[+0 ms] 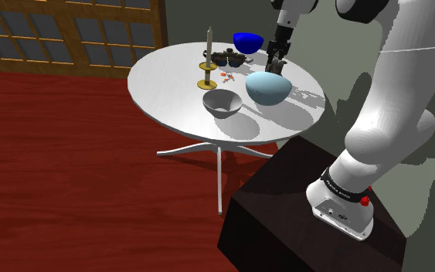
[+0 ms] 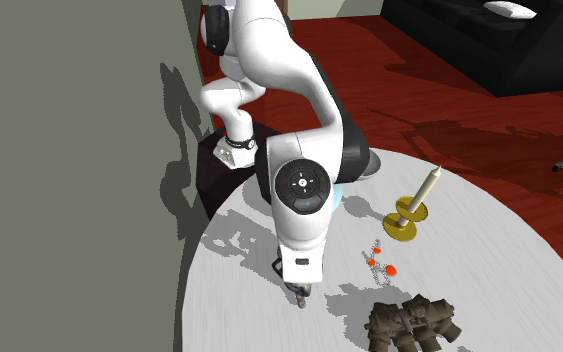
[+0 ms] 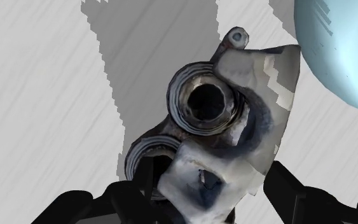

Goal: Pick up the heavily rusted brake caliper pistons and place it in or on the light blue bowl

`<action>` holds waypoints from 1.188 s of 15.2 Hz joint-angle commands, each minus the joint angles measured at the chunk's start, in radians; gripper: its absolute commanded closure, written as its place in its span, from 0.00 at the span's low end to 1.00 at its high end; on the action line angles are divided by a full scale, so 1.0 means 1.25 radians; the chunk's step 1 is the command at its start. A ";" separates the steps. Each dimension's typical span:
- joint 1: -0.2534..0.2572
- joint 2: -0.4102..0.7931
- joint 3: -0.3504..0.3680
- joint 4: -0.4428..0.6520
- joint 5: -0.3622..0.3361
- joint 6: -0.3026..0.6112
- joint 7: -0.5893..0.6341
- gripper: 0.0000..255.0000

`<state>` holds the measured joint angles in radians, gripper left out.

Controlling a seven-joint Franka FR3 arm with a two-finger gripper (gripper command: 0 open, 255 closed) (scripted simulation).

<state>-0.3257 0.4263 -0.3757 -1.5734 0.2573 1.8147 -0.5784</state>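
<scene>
While the all-black two-finger end effector [image 3: 203, 198] is pinching it from both sides, the grey, dark-blotched brake caliper [image 3: 228, 108] with two round, ringed pistons is hanging just above the round white bench [image 1: 169, 93], and its shadow is falling on the white top beneath it. The light blue bowl [image 1: 268, 87] is sitting upright on the bench just beside the held caliper, on the side nearer the stand in the shoulder view; part of its inside is showing in that view. Towards the shoulder view's lower left, a pale grey bowl [image 1: 222, 102] is standing open side up, its shaded inner wall showing. A deep blue bowl [image 1: 248, 40] is resting near the bench's far edge. Close to it, a brownish pair of old binoculars is lying on the bench, with small red-orange bits [image 2: 379, 262] beside it and a pale candle in a brass-coloured holder [image 2: 414, 210] standing upright just past those. A dark red wooden floor [image 1: 69, 170] is spreading out below the bench.
</scene>
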 commanded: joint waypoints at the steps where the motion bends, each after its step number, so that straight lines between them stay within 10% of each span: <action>1: 0.000 0.000 0.000 0.000 0.000 0.000 0.000 1.00; 18: -0.004 -0.022 -0.006 0.087 -0.012 -0.106 0.017 1.00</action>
<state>-0.3309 0.4030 -0.3821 -1.4721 0.2435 1.6933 -0.5588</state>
